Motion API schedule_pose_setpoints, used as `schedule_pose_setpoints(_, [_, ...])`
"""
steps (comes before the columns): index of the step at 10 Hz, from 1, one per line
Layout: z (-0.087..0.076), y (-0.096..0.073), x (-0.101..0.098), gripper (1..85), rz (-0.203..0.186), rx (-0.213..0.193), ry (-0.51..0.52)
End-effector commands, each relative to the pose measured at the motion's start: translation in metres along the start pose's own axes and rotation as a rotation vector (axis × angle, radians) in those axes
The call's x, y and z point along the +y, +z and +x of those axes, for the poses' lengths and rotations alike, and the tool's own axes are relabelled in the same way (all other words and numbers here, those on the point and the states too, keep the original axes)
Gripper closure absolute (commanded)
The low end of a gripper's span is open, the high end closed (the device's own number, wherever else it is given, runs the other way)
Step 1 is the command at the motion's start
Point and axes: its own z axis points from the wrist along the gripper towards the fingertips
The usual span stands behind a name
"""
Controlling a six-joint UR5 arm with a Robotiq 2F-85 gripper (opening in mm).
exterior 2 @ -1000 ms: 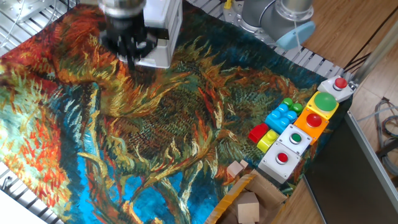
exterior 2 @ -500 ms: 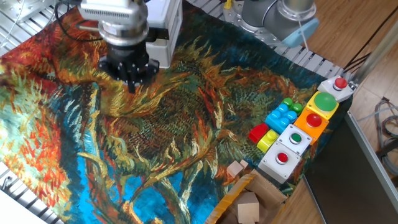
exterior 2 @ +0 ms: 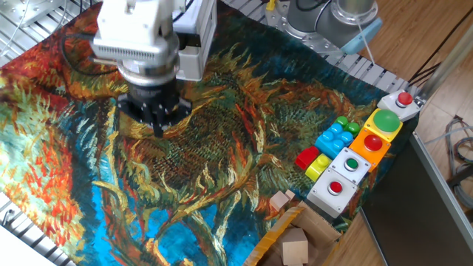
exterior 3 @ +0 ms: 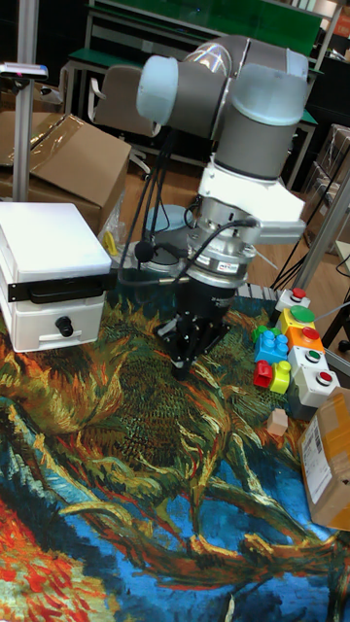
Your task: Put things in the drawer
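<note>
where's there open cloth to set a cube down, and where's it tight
Free: the wide cloth stretch between the pincer and the toy bricks, and the near-left cloth. Crowded: the right edge, with bricks, button boxes, the wood cube and cardboard box close together.

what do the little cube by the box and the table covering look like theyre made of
The small cube looks like bare pale wood: matte light tan, with no paint or marks. The table covering looks like printed fabric: a painterly sunflower pattern, soft folds and a draped edge, though the weave itself is too fine to tell.
</note>
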Motion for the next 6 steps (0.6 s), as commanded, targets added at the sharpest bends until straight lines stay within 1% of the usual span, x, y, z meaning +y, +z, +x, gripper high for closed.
schedule_pose_setpoints(1, [-0.014,0.001,0.008,84.3,-0.018,-0.006,0.027])
schedule_pose_setpoints(3, [-0.032,0.009,0.017,84.3,-0.049,-0.032,0.040])
schedule_pose_setpoints(4, [-0.038,0.014,0.017,84.3,-0.052,-0.035,0.039])
schedule_pose_setpoints(6, [-0.039,0.015,0.017,84.3,-0.054,-0.032,0.028])
